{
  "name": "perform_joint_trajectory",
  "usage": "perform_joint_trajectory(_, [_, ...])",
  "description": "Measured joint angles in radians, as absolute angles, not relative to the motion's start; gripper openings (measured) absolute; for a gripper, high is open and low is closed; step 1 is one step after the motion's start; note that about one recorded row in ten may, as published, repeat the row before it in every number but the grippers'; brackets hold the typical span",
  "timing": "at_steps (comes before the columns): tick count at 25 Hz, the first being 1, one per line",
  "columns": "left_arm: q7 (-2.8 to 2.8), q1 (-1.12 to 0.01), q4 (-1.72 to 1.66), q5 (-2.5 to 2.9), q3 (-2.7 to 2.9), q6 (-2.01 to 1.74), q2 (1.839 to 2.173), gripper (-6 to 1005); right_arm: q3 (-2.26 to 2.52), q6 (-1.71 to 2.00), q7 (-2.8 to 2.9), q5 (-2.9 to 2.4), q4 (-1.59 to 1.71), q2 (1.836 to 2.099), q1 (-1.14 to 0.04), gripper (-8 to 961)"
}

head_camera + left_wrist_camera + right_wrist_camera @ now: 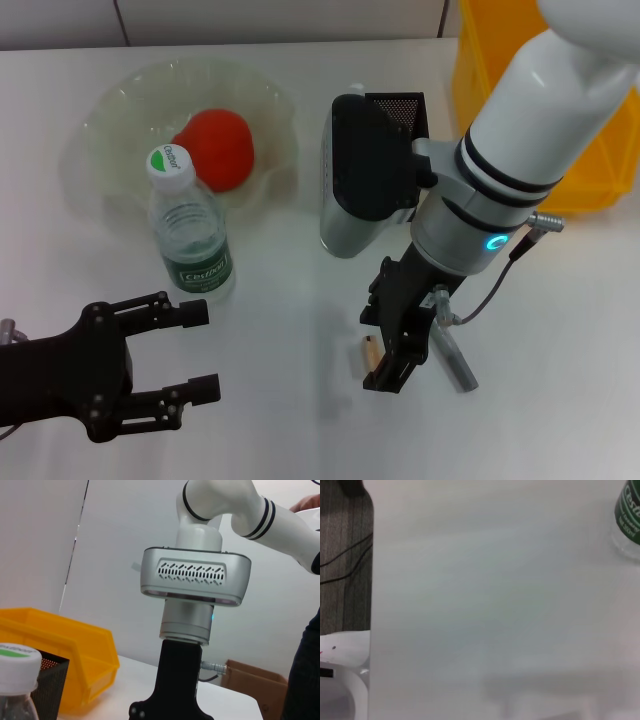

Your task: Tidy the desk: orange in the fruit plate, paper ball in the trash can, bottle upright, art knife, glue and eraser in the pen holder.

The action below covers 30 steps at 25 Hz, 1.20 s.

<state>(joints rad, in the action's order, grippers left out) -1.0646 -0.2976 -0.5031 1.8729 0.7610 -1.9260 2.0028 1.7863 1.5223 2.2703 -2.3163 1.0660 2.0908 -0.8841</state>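
Head view
Right gripper (385, 362): pointed down at the table (280, 420), fingertips at the surface; its black fingers are partly open.
Eraser (371, 352): small tan block lying on the table, between the right gripper's fingertips; its long axis seems to run toward and away from the robot, though most of it is hidden.
Grey pen-like tool (452, 358): lies just to the right of the right gripper, long axis slanting from the fingers toward the near right.
Left gripper (195, 350): low at the near left, fingers spread wide with nothing between them, pointing to the right.
Bottle (190, 228): upright, cap up, just beyond the left gripper's upper finger and well to the left of the right gripper.
Fruit plate (100, 125): beyond the bottle; it holds the orange (218, 147).
Pen holder (398, 104): beyond the right gripper, mostly hidden by the wrist; contents not visible.
Trash can (490, 60): far right, behind the right arm; its inside is hidden.

Left wrist view
Right arm (195, 575): stands upright ahead, its fingertips out of the picture.
Bottle cap (19, 662): close in front, with the mesh pen holder (52, 680) and yellow trash can (75, 645) behind it.

Right wrist view
Table (495, 605): bare white surface.
Bottle (627, 515): green label at one corner.
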Motion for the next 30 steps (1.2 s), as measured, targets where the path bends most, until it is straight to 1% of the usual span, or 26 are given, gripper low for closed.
perform_joint_trajectory(14, [-1.065, -0.298, -0.503, 1.873, 0.761, -1.926, 2.005, 765, 1.893, 1.424, 2.290, -2.315, 1.028, 2.092, -0.889, 627])
perform_joint_trajectory(18, [-1.065, -0.296, -0.503, 1.873, 0.761, -1.927, 2.005, 765, 1.890, 1.431, 2.299, -2.315, 1.050, 2.092, -0.885, 401])
perform_joint_trajectory(21, [-1.065, -0.295, -0.503, 1.873, 0.761, -1.927, 2.004, 765, 1.877, 1.454, 2.308, -2.324, 1.093, 2.089, -0.872, 398])
perform_joint_trajectory(22, [-1.065, -0.293, -0.503, 1.873, 0.761, -1.928, 2.003, 765, 1.836, 1.505, 2.326, -2.357, 1.172, 2.085, -0.848, 397])
perform_joint_trajectory(24, [-1.065, -0.292, -0.503, 1.873, 0.761, -1.929, 2.003, 766, 1.802, 1.534, 2.337, -2.384, 1.222, 2.084, -0.834, 395])
perform_joint_trajectory(30, [-1.064, -0.290, -0.503, 1.873, 0.761, -1.931, 2.002, 766, 1.587, 1.608, 2.387, -2.486, 1.612, 2.087, -0.714, 394])
